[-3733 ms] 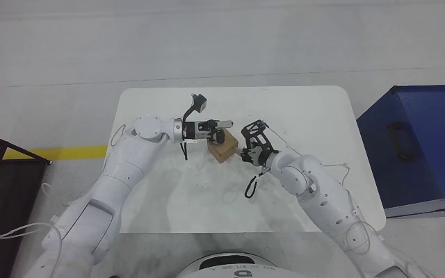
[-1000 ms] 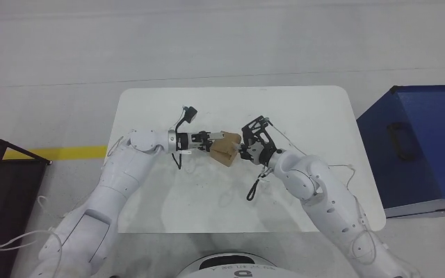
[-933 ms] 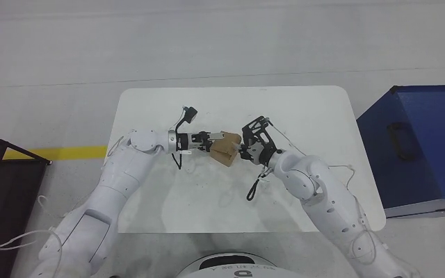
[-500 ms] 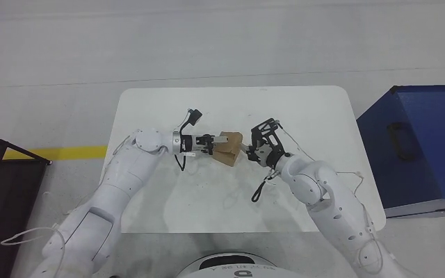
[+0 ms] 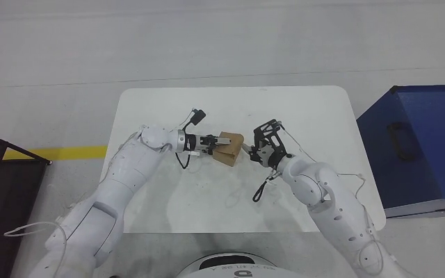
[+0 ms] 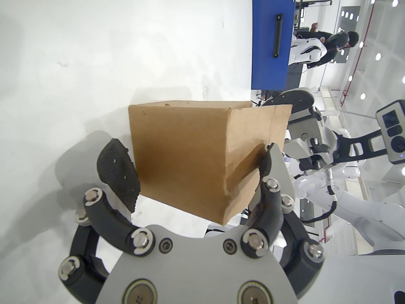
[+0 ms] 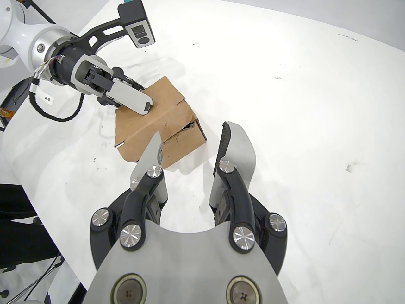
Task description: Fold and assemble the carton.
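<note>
Top view showed us the brown cardboard carton (image 5: 228,149) at the middle of the white table (image 5: 313,118), our left gripper (image 5: 219,142) open around it, our right gripper (image 5: 252,154) spread wide just beside it.

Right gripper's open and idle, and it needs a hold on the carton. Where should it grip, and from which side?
Probably the carton end facing the right gripper, jaws across its two flat side walls, coming in opposite the left gripper, which straddles the far end. Stay below the top seam: it gapes there and would likely crush.
</note>
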`<action>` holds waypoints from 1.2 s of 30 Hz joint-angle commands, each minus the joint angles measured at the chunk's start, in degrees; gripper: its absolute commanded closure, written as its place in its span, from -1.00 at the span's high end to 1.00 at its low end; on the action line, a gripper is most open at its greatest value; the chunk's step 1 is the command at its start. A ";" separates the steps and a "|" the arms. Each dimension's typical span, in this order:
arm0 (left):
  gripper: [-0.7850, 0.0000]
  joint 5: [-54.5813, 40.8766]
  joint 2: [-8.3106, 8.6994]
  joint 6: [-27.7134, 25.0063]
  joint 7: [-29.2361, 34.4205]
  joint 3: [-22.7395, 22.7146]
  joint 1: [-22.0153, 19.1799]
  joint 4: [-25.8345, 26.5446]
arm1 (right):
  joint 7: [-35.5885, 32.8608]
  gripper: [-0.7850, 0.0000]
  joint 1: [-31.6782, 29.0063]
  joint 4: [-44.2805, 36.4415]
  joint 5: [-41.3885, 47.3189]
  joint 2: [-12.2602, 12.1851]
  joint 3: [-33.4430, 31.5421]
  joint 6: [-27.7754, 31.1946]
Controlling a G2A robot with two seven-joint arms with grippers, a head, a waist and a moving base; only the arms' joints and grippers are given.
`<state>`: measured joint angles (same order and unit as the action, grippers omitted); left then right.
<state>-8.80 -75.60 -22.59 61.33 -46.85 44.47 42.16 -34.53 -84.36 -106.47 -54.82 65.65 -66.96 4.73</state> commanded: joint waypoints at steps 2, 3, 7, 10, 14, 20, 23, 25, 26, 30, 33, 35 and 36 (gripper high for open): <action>1.00 -0.25 -0.09 -0.32 0.11 -0.10 -0.26 -0.39 | -0.15 -0.02 0.31 0.42 -0.11 0.03 0.04 -0.04; 1.00 -0.37 -0.12 -0.40 0.13 -0.13 -0.31 -0.49 | -0.22 -0.02 0.43 0.62 -0.15 0.05 0.05 -0.14; 1.00 -0.28 -0.26 -0.67 0.21 -0.04 -0.51 -0.88 | -0.47 -0.02 0.86 1.22 -0.08 0.12 0.21 -0.16; 1.00 -0.39 -0.42 -0.76 0.25 0.06 -0.70 -1.03 | -0.71 -0.03 1.28 1.45 0.00 0.21 0.63 0.09; 1.00 -0.45 -0.60 -0.88 0.43 0.13 -1.10 -1.11 | -0.74 -0.03 1.81 1.57 0.04 0.33 1.11 0.15; 1.00 -1.62 -0.74 -1.52 1.09 -0.22 -1.38 -0.90 | -0.81 -0.02 2.22 1.67 -0.18 0.42 1.37 0.17; 1.00 -1.94 -0.86 -1.56 1.52 -0.16 -1.45 -0.56 | -1.06 -0.04 2.43 1.89 -0.08 0.48 1.66 0.29; 1.00 -1.86 -0.93 -1.52 1.60 -0.08 -1.52 -0.49 | -1.24 -0.04 2.65 2.12 -0.21 0.54 1.98 0.38; 1.00 -1.83 -0.96 -1.52 1.69 -0.04 -1.53 -0.48 | -1.32 -0.04 2.74 2.26 -0.22 0.57 2.14 0.34; 1.00 -1.45 -1.04 -1.49 1.86 0.12 -1.63 -0.60 | -1.64 -0.04 3.23 2.95 -0.34 0.71 2.80 0.36; 1.00 -0.55 -1.08 -1.28 1.87 0.39 -1.75 -0.69 | -1.80 -0.04 3.59 3.35 -0.40 0.80 3.15 0.39; 1.00 -0.36 -1.13 -1.19 1.78 0.47 -1.72 -0.67 | -1.84 -0.04 3.75 3.63 -0.31 0.85 3.28 0.36; 1.00 -0.16 -1.14 -1.20 1.76 0.53 -1.73 -0.63 | -1.91 -0.04 3.82 3.79 -0.20 0.88 3.38 0.41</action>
<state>-9.10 -76.73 -23.79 63.13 -46.36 42.74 41.49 -36.39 -80.61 -102.82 -55.11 66.50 -63.66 5.10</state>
